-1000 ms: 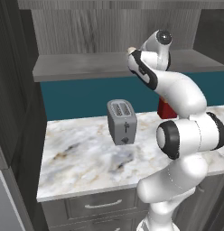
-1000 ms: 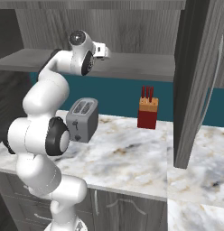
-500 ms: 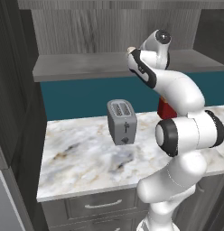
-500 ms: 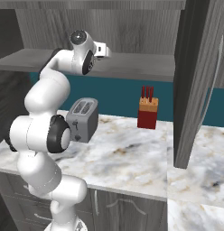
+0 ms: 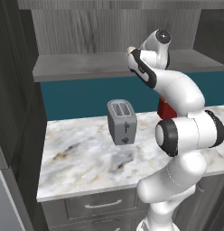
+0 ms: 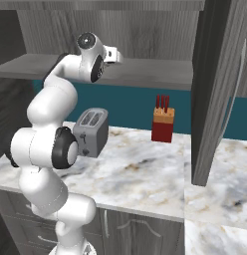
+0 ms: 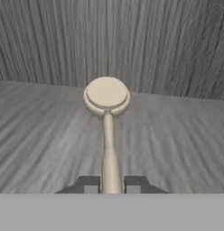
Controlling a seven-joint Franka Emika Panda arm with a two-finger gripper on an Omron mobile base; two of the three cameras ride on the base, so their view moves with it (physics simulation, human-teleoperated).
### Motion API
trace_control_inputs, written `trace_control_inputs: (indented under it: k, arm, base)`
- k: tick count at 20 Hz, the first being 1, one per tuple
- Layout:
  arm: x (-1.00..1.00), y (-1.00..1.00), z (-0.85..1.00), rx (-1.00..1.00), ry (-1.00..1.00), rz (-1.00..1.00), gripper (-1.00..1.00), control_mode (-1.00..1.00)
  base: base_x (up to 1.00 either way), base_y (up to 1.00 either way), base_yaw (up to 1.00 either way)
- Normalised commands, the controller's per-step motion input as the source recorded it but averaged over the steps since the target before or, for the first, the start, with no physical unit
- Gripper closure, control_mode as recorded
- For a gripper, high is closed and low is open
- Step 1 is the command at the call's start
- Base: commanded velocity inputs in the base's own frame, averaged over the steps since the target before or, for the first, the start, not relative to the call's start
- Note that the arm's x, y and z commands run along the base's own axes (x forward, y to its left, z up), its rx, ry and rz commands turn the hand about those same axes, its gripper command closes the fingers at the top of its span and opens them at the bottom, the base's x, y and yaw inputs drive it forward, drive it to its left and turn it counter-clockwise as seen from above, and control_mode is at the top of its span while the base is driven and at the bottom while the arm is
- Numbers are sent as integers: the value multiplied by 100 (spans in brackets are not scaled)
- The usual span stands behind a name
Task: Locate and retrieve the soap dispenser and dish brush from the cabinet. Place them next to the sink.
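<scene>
Change: jaws wide a second ago, now drawn in narrow on the handle of the dish brush [image 7: 107,135]
Gripper [image 7: 111,185]: clamped on the near end of the brush handle, one dark fingertip [image 7: 89,185] on each side, touching it
Brush position: lying flat on the shelf board of the cabinet [image 5: 86,67], round head pointing toward the wood-grain back wall, handle running back to the gripper
Landmark: well above the toaster [image 5: 121,121] on the marble counter [image 5: 77,158], a little to its right in the left base view
Arm: raised to shelf height, hand [image 6: 111,54] reaching over the shelf edge, barely shifted over the last second
Meaning: grasp looks secured, brush likely ready to lift out
Remaining: brush not yet off the shelf; carry to the sink and the soap dispenser both ahead
Risk: thin handle held at its far end, could swing or slip
</scene>
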Motion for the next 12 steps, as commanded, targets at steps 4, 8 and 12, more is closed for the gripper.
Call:
trace_control_inputs:
  k: [4,8,12]
  arm:
    - [-12,0,9,0,0,-2,100,-100]
    - [-28,-1,13,0,0,-4,100,-100]
    - [-28,-2,17,0,0,-5,100,-100]
  base:
    - [0,0,0]
    - [0,0,0]
    - [0,0,0]
